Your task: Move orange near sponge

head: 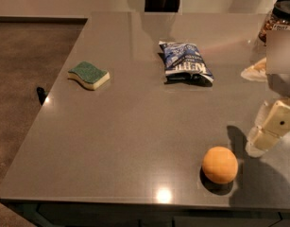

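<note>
The end effector [269, 129] hovers just right of the orange [220, 164], fully open; the sponge [89, 74] lies well left, farther back.

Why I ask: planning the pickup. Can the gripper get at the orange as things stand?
Probably yes: the gripper is just right of the orange, not touching it, with nothing between them.

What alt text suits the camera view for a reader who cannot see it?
A round matte orange fruit lies front right on a grey tabletop, the robot's cream gripper right of it, not touching. A wavy green-topped yellow sponge lies far left, a blue-and-white snack bag at back centre.
</note>
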Action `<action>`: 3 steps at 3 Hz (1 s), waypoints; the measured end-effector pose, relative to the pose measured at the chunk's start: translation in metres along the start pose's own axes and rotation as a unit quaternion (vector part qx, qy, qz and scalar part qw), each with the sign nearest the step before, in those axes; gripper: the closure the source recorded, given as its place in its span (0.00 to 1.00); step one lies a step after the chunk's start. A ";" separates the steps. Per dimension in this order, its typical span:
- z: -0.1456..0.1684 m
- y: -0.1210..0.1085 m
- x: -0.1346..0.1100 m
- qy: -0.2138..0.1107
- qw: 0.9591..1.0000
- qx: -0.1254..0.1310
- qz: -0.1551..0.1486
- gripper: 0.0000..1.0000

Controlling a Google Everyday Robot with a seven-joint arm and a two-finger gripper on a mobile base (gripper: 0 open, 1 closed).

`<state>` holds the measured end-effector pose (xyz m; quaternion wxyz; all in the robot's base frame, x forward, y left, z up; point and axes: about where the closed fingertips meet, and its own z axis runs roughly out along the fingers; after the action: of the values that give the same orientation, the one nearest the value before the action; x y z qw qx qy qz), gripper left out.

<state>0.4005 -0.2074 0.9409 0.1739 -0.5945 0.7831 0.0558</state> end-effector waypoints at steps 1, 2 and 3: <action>0.014 0.025 0.004 -0.030 0.999 -0.021 -0.011 0.00; 0.034 0.051 0.005 -0.052 0.997 -0.048 -0.034 0.00; 0.046 0.064 0.006 -0.062 0.995 -0.061 -0.045 0.00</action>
<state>0.3479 -0.1812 0.8882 0.1877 -0.6341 0.7384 0.1323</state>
